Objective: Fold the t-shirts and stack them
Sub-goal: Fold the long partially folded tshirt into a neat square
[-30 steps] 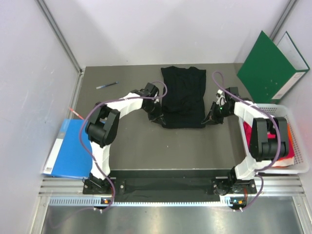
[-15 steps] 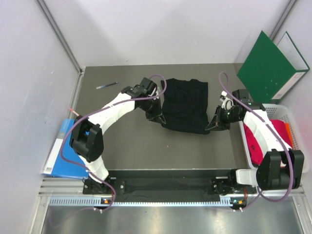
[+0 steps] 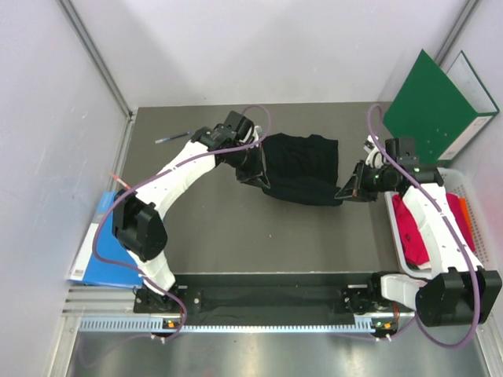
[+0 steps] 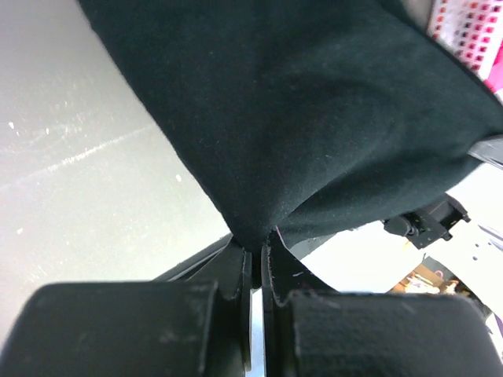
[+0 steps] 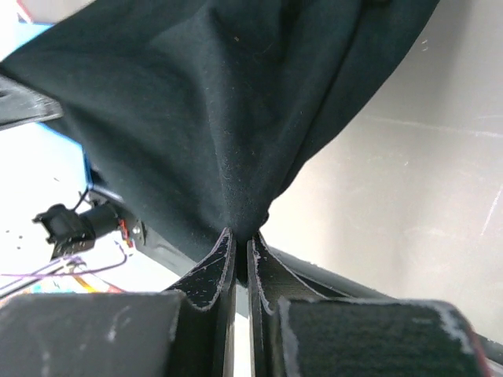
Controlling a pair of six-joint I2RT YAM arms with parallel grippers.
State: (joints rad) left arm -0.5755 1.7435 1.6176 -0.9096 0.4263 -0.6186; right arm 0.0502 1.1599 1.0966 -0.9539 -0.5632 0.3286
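The black t-shirt (image 3: 300, 167) hangs lifted between both grippers over the middle back of the table. My left gripper (image 3: 262, 179) is shut on its near left corner; in the left wrist view the cloth (image 4: 314, 102) is pinched between the jaws of the left gripper (image 4: 256, 250). My right gripper (image 3: 344, 192) is shut on its near right corner; in the right wrist view the cloth (image 5: 196, 110) is pinched by the right gripper (image 5: 242, 239). The magenta-red t-shirt (image 3: 410, 232) lies in the white basket (image 3: 481, 275) at the right, with orange cloth (image 3: 468, 214) beside it.
A green folder (image 3: 435, 106) leans at the back right above the basket. A blue folder (image 3: 106, 239) lies at the left edge. A pen (image 3: 171, 138) lies at the back left, and a red pen (image 3: 119, 180) by the left wall.
Both grippers have lifted the black shirt's near edge mostly straight up. The shirt has bunched up shorter, and both arms have stretched out further.
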